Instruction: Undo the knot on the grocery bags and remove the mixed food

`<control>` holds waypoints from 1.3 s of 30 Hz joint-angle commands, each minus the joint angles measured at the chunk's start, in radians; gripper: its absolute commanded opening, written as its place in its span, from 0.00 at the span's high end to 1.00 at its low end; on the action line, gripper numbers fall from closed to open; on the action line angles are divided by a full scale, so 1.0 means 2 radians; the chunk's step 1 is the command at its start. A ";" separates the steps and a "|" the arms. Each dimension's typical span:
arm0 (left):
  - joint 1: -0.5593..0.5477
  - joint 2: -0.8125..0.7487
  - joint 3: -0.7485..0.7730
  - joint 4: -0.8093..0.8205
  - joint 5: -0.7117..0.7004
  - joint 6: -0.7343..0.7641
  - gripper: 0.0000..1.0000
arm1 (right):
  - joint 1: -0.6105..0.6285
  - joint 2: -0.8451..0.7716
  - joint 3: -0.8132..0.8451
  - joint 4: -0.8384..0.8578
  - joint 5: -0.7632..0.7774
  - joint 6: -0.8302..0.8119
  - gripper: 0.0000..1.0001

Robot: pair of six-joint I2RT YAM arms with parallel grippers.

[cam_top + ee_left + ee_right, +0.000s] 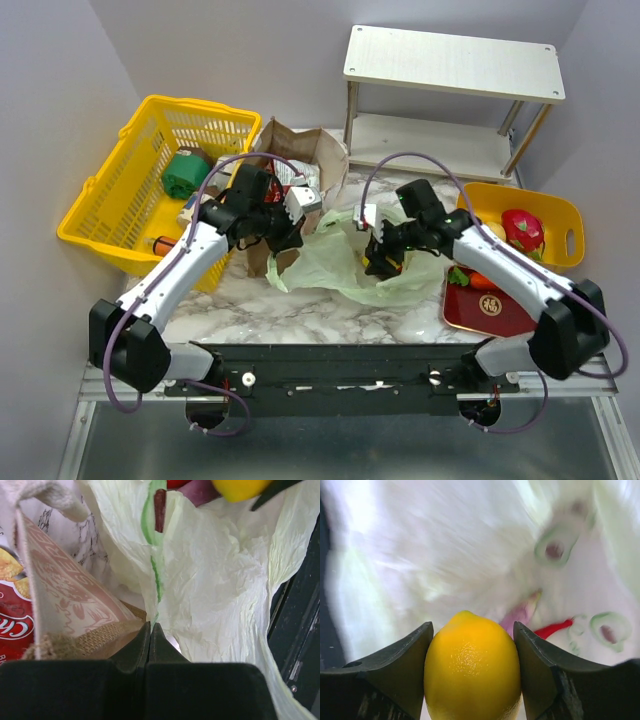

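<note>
Gripping yellow fruit (472,670) lengthwise, right gripper (384,264) over green bag (335,265), red tray (465,302) rightward; left gripper (151,630) pinching green bag edge.

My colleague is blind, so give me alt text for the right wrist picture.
The right hand grips a yellow lemon between its two dark fingers. Behind it lies the blurred pale green plastic bag, with a red chili showing.

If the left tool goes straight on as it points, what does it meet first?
Probably the thin pale green plastic bag, whose fold begins right at the shut left tool; depth is unclear.
</note>
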State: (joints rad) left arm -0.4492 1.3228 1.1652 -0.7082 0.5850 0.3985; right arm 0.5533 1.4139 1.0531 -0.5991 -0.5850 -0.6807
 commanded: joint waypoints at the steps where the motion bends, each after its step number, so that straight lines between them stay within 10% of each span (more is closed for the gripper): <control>1: -0.001 0.023 0.028 0.041 0.015 -0.047 1.00 | -0.007 -0.064 0.036 -0.053 -0.112 -0.037 0.43; 11: 0.000 0.063 0.065 0.062 0.024 -0.077 1.00 | -0.151 -0.070 0.104 0.039 -0.172 0.153 0.46; 26: 0.000 0.066 0.061 0.074 0.018 -0.086 1.00 | -0.419 -0.007 0.095 0.071 -0.010 0.308 0.45; 39: -0.001 0.050 0.042 0.075 0.012 -0.087 0.96 | -0.445 0.124 0.108 0.087 0.036 0.300 0.30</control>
State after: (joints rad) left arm -0.4492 1.4467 1.2663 -0.5827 0.6022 0.2302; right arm -0.3080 1.6196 1.2663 -0.4545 -0.5770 -0.1032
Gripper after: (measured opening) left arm 0.030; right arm 0.696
